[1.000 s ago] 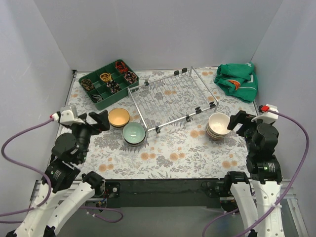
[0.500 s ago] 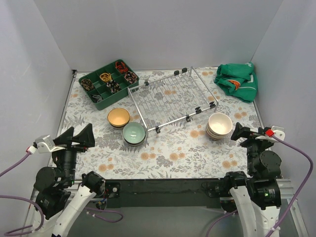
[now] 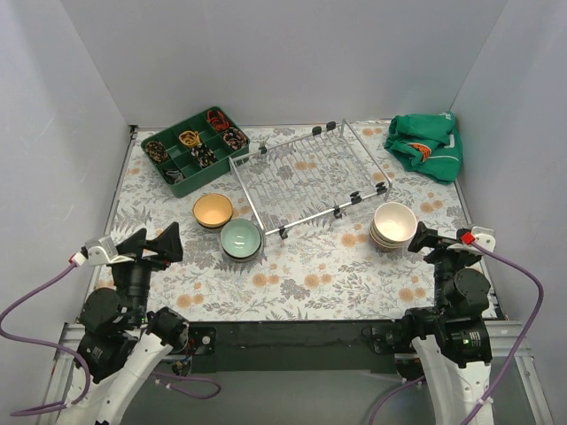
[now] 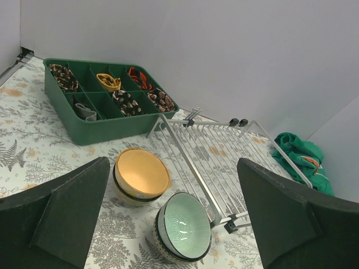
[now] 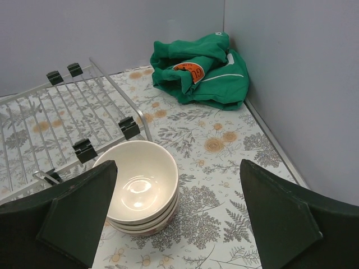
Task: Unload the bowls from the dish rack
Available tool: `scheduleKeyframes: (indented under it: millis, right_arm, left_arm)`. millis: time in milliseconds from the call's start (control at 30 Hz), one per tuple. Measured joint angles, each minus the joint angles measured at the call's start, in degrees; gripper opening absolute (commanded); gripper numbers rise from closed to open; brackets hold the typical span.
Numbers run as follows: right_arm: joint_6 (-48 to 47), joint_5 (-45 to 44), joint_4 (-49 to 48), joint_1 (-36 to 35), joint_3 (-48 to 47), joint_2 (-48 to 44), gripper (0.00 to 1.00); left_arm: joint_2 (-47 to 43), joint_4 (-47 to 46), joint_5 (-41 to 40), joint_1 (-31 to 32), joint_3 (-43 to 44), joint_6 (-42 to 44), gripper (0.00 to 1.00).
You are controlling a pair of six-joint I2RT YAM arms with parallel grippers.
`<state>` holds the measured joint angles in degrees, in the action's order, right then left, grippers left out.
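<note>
The silver wire dish rack [image 3: 310, 177] lies flat at the back centre with no bowls on it; it also shows in the left wrist view [image 4: 224, 151] and the right wrist view [image 5: 56, 112]. A tan bowl stack [image 3: 213, 211] [image 4: 141, 174] and a mint-green bowl stack [image 3: 241, 239] [image 4: 185, 224] stand on the mat left of the rack. A cream bowl stack [image 3: 394, 224] [image 5: 143, 188] stands right of it. My left gripper [image 3: 151, 244] [image 4: 172, 162] is open and empty, near-left of the bowls. My right gripper [image 3: 430, 237] [image 5: 178, 163] is open and empty beside the cream stack.
A green compartmented tray [image 3: 193, 149] with small items stands at the back left. A crumpled green cloth [image 3: 425, 146] lies at the back right corner. Grey walls close in on three sides.
Both arms have drawn back toward the near edge, away from the bowl stacks, with jaws open and empty. The bowls and rack have not moved.
</note>
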<state>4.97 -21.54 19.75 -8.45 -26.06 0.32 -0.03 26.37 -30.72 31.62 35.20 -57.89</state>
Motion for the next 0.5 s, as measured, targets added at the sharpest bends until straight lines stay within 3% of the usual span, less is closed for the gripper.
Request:
scheduleKeyframes:
  millis: [500]
  right_arm:
    - [-0.55, 0.02, -1.60, 0.00, 0.70, 0.00, 0.98]
  left_arm:
    - [0.00, -2.03, -1.95, 0.00, -1.01, -0.48, 0.98]
